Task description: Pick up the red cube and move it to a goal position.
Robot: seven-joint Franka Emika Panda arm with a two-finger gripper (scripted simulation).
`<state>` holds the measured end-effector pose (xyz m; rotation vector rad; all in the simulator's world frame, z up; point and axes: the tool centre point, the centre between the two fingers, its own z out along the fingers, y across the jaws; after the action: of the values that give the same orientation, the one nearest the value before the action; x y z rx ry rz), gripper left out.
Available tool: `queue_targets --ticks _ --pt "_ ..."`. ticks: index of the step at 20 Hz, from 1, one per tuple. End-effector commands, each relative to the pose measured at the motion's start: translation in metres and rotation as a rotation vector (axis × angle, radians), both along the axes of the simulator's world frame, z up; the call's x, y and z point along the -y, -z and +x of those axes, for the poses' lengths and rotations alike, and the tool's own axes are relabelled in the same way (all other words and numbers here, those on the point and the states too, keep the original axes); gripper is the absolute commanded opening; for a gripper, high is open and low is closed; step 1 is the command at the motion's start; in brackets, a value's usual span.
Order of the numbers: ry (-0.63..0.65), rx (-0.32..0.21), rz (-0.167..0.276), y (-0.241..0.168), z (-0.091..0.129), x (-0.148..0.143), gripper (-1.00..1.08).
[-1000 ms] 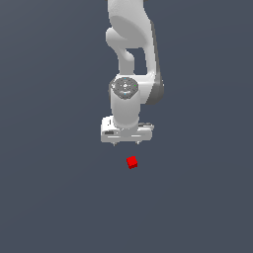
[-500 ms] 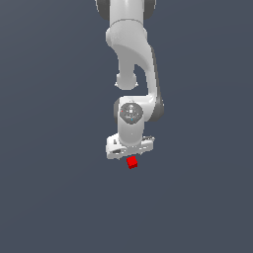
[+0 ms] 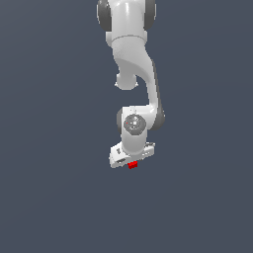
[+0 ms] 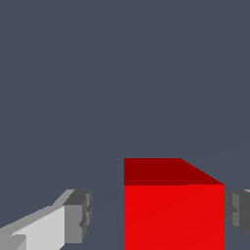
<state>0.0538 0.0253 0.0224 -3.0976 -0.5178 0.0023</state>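
Wrist view: red cube (image 4: 174,212) between the claw (image 4: 158,217) fingers, not gripped.
Spread wider than the cube, with one grey fingertip (image 4: 78,217) well clear of it and the other at or just beside the opposite face. Seen from the exterior view, resting on the grey floor (image 3: 49,197), mostly hidden under the lowered claw (image 3: 131,160), a red sliver (image 3: 132,165) peeking out.

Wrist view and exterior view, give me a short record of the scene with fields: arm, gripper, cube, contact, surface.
arm: white Panda arm, reaching down
gripper: gripper open, one finger apart from the cube, the other at its opposite side
cube: red cube between the fingers, mostly hidden under the gripper in the exterior view
contact: not yet clamped
surface: plain dark grey floor
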Motion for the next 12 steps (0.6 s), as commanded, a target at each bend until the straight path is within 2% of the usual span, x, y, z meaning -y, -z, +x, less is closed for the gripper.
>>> queue_targets --ticks 1,2,3,12 --pt "-0.009 0.002 0.000 0.0025 0.0018 -0.0009 1.00" --pt "-0.010 0.002 0.000 0.0027 0.0019 -0.0010 1.00" --pt "-0.010 0.002 0.000 0.0027 0.0019 -0.0010 -1.00" --pt "-0.010 0.002 0.000 0.0027 0.0019 -0.0010 -1.00"
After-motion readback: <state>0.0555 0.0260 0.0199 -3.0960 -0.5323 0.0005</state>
